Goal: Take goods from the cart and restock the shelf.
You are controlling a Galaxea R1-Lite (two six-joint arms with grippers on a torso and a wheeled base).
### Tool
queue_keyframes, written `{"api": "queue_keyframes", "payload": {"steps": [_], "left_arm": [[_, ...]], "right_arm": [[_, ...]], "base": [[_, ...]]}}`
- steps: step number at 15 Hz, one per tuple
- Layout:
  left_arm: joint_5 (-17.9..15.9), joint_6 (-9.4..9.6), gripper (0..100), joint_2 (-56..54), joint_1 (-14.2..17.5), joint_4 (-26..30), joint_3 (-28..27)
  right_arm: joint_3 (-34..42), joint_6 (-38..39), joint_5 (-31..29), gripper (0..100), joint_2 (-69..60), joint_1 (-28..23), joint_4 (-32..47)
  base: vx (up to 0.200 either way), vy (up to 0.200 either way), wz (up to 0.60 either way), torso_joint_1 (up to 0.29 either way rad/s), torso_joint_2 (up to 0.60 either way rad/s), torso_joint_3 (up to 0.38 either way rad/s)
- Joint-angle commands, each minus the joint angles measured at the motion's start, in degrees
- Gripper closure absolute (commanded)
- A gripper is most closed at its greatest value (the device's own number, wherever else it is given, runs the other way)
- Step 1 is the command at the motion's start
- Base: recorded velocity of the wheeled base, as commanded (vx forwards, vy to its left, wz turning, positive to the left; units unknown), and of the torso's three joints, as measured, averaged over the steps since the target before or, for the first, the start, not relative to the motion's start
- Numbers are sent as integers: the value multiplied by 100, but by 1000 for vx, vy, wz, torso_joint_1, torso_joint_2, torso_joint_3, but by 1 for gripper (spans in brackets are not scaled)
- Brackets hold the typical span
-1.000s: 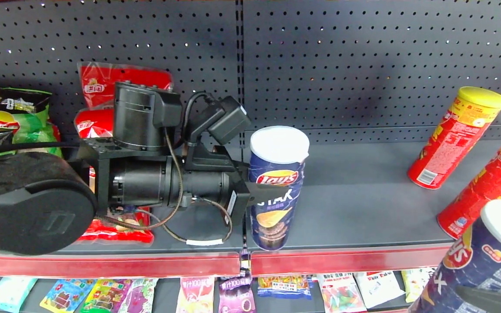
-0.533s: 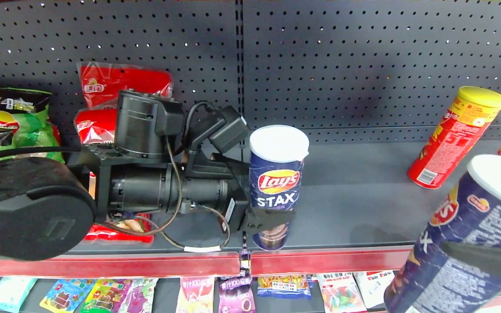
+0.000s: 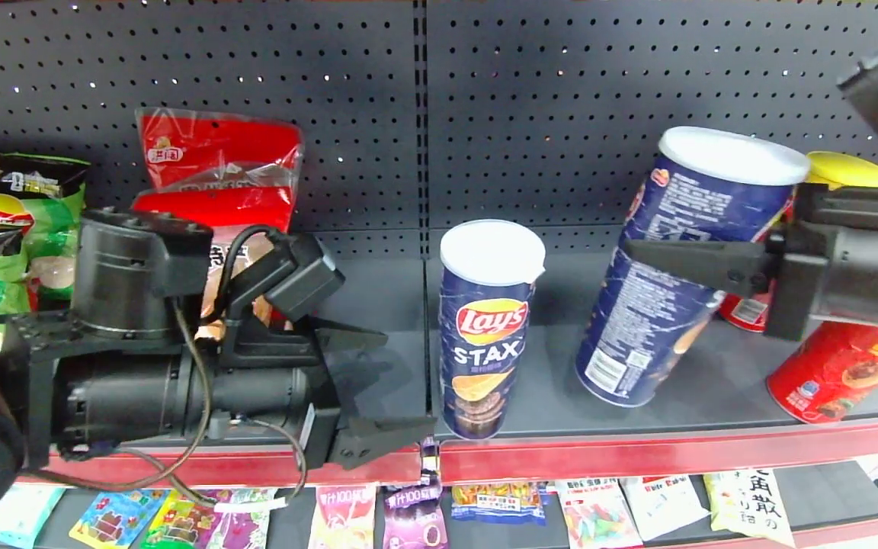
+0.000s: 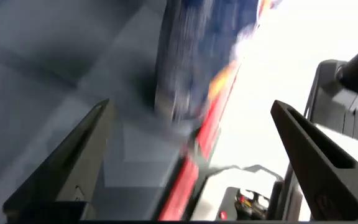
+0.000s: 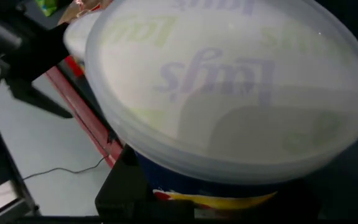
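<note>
the right gripper (image 3: 668,252) is clamped on a blue can (image 3: 683,274) with a white lid, gripping it high on the body and holding it tilted over the right half of the shelf (image 3: 378,297), top leaning right and base toward the front; whether the base touches the board cannot be told. in the right wrist view that white lid lies close under the camera. just behind the held can, on the far right, a red can with a yellow lid (image 3: 844,169) peeks past it, and a second red can (image 3: 835,370) sits near the front edge on the right, beneath the right arm, so both crowd the space to the can's right. to the left a standing blue can (image 3: 491,328) is upright near the front edge, apart from the held one with bare shelf between. the left gripper (image 3: 408,379) is left of that standing can, spread wide and empty, its near finger tip just beside the can's base. behind the left arm red snack bags (image 3: 218,164) lean against the pegboard wall (image 3: 561,114), with green chip bags (image 3: 4,221) at the far left. under the red edge strip (image 3: 607,454), small sweet packets (image 3: 485,503) line the lower shelf.
</note>
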Motion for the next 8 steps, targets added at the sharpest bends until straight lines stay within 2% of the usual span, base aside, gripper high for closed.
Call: {"api": "queue_keyframes", "payload": {"steps": [1,4,5,7,8], "left_arm": [[-1,-3,0,-724,246,-1,619],[-19,-29,0,-1287,571,7,1138],[-19,-29,0,-1331,598,7,1164],[-19,-38,0,-1656,668,25,1331],[34,-108,0,-1691,668,25,1331]], "right_arm": [[-527,-14,-44,100,994,-83,-166],[-1186,-41,8,100,1697,-48,-166],[-1248,-49,8,100,1758,-39,-166],[-1881,-155,35,100,2400,31,-166],[-2118,-164,35,100,2620,31,-166]], "base": [[0,0,0,0,0,0],[0,0,0,0,0,0],[0,0,0,0,0,0],[0,0,0,0,0,0],[0,0,0,0,0,0]]}}
